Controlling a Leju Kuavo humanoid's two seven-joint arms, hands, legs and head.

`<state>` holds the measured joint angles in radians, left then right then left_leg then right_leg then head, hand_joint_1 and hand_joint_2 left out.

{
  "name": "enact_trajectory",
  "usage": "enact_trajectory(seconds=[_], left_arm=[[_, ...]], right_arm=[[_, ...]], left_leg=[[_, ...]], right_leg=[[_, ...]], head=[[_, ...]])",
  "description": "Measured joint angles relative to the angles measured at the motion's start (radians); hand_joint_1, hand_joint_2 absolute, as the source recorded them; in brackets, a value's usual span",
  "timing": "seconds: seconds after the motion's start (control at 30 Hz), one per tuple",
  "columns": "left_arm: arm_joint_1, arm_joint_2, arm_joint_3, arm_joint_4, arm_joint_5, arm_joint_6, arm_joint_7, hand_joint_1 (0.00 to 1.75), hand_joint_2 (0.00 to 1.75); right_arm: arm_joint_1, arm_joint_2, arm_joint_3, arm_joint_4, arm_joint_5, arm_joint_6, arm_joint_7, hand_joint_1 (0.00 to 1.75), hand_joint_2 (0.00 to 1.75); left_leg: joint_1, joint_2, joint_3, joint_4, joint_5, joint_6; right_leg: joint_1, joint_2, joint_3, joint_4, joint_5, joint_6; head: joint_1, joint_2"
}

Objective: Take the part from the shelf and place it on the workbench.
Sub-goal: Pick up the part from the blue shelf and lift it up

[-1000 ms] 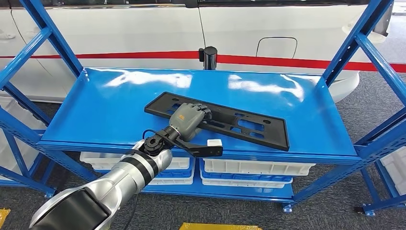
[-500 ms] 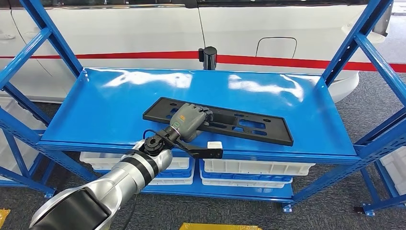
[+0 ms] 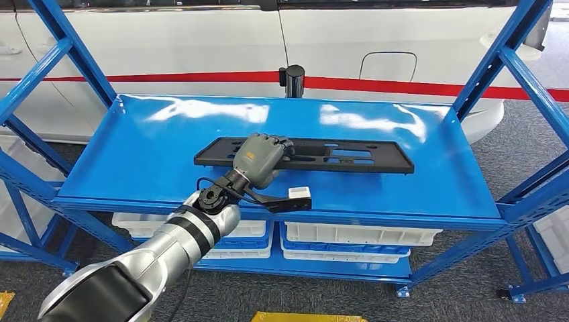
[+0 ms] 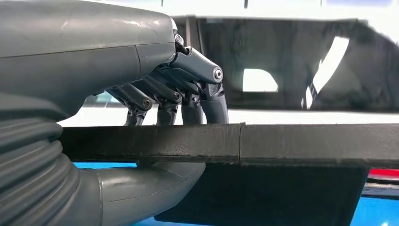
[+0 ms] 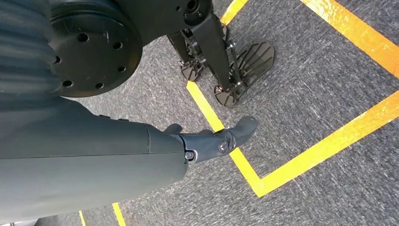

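Shelf [image 3: 154, 161] part [image 4: 301, 141]: wrist view reveals left hand [image 3: 257, 159] clamping it.

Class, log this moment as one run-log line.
left hand: grips part | part: held above shelf | right hand: hangs, empty

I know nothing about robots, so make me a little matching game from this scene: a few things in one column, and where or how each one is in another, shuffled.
Things:
1. black part
2. left robot hand
3. right robot hand
4. white bins

States:
A. hangs above grey floor with yellow lines
B. sit on the lower level of the blue shelf
C. long and flat, above the top shelf board
D. grips the black part

Pairs: 1-C, 2-D, 3-A, 4-B
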<state>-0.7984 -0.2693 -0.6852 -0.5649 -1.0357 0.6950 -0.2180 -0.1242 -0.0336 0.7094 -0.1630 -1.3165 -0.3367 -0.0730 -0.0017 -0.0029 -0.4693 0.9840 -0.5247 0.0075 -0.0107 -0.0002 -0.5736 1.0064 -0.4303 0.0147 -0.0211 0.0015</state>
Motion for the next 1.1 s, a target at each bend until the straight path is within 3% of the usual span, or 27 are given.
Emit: enact_trajectory(seconds=[0.4,1.1], left_arm=[[0.008,0.014,0.079,-0.154,-0.098,0.004,-0.024,1.75,1.75],[0.008,0.014,0.083,-0.172,-0.104,0.004,-0.024,1.75,1.75]], right_arm=[[-0.026,0.000,0.006,0.000,-0.001,-0.002,-0.002,0.00,1.75],[-0.029,0.000,0.006,0.000,-0.001,-0.002,-0.002,0.00,1.75]], left_leg=[[0.000,0.000,0.000,0.000,0.000,0.000],[0.000,0.000,0.000,0.000,0.000,0.000]], right_leg=[[0.000,0.000,0.000,0.000,0.000,0.000],[0.000,0.000,0.000,0.000,0.000,0.000]], head=[[0.000,0.000],[0.000,0.000]])
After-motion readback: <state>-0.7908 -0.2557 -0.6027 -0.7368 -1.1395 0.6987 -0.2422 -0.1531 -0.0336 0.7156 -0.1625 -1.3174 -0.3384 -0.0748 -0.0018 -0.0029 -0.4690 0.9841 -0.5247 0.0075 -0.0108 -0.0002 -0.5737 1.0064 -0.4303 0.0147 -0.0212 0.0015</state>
